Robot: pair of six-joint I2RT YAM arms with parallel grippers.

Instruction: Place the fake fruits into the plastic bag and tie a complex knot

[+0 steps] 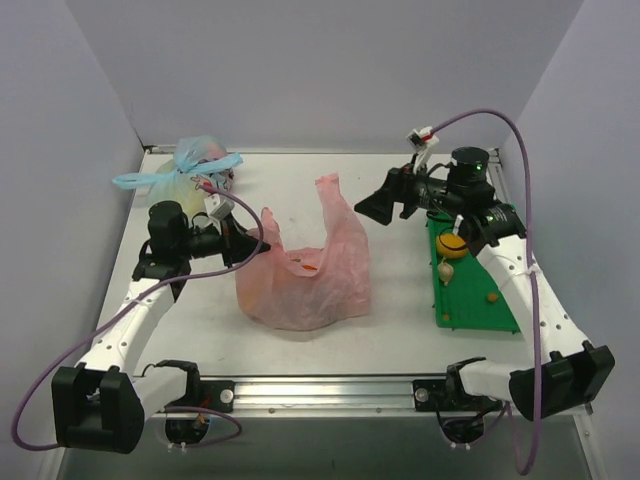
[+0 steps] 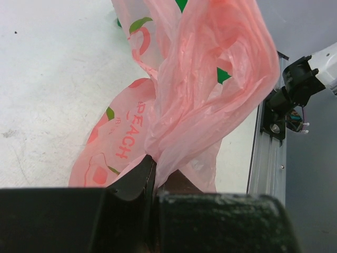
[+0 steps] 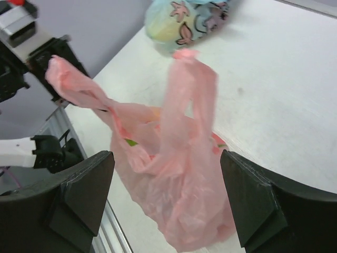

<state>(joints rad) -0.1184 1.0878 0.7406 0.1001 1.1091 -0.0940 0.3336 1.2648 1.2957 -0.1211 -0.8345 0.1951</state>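
Observation:
The pink plastic bag (image 1: 305, 275) with peach prints sits mid-table, its mouth upward. My left gripper (image 1: 255, 243) is shut on the bag's left handle, and the twisted plastic runs out from between its jaws (image 2: 152, 168). The right handle (image 1: 330, 190) stands up free. My right gripper (image 1: 365, 208) hovers just right of that handle, open, with nothing between its fingers (image 3: 87, 190); the bag (image 3: 179, 174) lies beyond them. A yellow-orange fruit (image 1: 452, 245), a pale piece (image 1: 446, 270) and a small brown one (image 1: 492, 296) lie on the green tray (image 1: 480, 315). No knot shows.
A pale blue flower-printed bag (image 1: 195, 165), tied shut, lies at the back left corner, also visible from the right wrist (image 3: 184, 21). The green tray fills the right side under the right arm. A metal rail (image 1: 330, 392) runs along the near edge.

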